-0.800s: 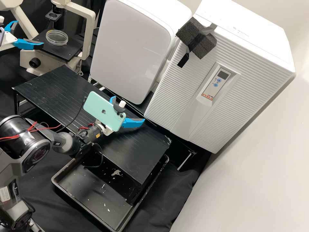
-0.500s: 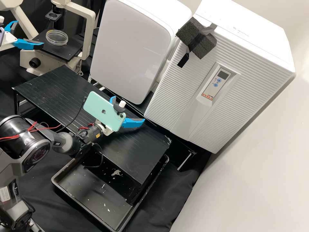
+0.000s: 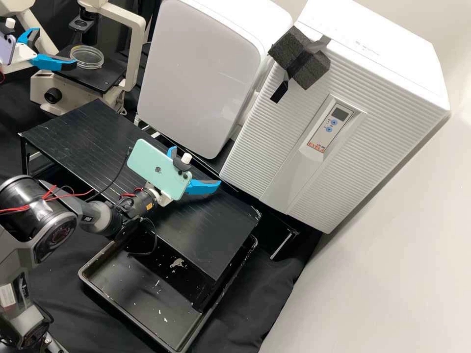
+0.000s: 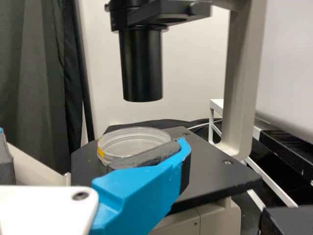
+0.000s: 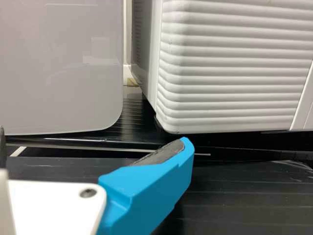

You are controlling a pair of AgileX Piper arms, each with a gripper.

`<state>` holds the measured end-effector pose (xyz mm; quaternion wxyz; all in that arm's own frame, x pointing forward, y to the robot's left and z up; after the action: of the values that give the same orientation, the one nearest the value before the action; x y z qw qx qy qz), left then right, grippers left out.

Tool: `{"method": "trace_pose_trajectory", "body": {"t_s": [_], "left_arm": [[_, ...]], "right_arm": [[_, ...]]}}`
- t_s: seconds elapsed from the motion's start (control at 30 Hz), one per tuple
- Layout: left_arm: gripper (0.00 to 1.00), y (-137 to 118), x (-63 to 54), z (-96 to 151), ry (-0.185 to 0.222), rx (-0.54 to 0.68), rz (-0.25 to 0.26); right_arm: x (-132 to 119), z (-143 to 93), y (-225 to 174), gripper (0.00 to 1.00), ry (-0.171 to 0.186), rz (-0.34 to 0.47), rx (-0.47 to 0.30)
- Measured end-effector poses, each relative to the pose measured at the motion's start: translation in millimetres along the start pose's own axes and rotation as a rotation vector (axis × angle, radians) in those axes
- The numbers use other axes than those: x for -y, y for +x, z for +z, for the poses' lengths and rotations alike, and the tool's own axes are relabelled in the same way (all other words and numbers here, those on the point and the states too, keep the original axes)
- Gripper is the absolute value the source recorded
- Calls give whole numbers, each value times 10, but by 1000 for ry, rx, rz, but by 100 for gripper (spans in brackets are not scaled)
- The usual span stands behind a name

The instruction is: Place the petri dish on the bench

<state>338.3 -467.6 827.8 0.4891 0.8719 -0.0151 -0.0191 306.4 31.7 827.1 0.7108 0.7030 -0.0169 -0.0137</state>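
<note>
From where I stand, the white left claw (image 3: 57, 47) has its two bright blue fingers spread apart, with the round, clear petri dish (image 3: 88, 62) near their tips, sitting on the flat black microscope stage (image 3: 104, 82); the matching right claw (image 3: 196, 167), also open, is above the black ridged platform (image 3: 73, 135), well apart from the dish
</note>
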Motion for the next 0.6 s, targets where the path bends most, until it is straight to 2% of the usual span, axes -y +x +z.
{"method": "trace_pose_trajectory", "body": {"t_s": [0.13,0.33,0.6], "left_arm": [[100,117,0,-5,-1,-4,-12],[100,318,60,-2,24,17,-39],[100,479,155,-8,16,20,-69]], "right_arm": [[0,0,0,100,0,0,0],[0,0,0,100,0,0,0],[0,0,0,100,0,0,0]]}}
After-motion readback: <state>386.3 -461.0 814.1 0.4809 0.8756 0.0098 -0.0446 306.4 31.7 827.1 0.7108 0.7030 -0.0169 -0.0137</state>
